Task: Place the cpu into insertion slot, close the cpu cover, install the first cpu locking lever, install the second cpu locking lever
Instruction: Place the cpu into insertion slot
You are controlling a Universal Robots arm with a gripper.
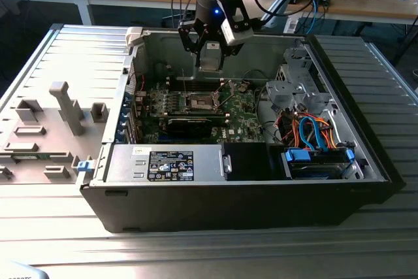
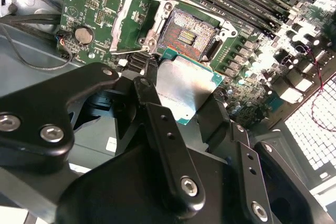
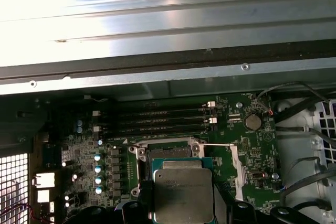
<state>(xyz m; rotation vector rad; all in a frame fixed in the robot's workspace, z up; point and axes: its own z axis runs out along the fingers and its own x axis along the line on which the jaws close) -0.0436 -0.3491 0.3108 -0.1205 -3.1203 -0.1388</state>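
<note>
My gripper (image 1: 211,55) hangs over the open computer case, shut on the cpu (image 1: 211,57), a flat silver-grey square. In the second wrist view the cpu (image 2: 185,88) sits between the black fingers (image 2: 157,124), just short of the insertion slot (image 2: 186,38). The slot is bare, its dark contact field showing. The cpu cover (image 2: 130,24) stands swung open beside it. In the first wrist view the cpu (image 3: 182,195) hovers near the slot (image 3: 168,153), with the cover (image 3: 239,167) edge-on and a thin lever (image 3: 215,144) raised. In the exterior view the slot (image 1: 198,101) lies below the gripper.
Memory slots (image 3: 157,119) run alongside the socket. A long black card (image 1: 189,124) lies in front of the board. The power supply (image 1: 166,163) and a drive bay with blue and orange cables (image 1: 313,135) fill the case front. The case's steel back wall (image 1: 170,47) rises behind the gripper.
</note>
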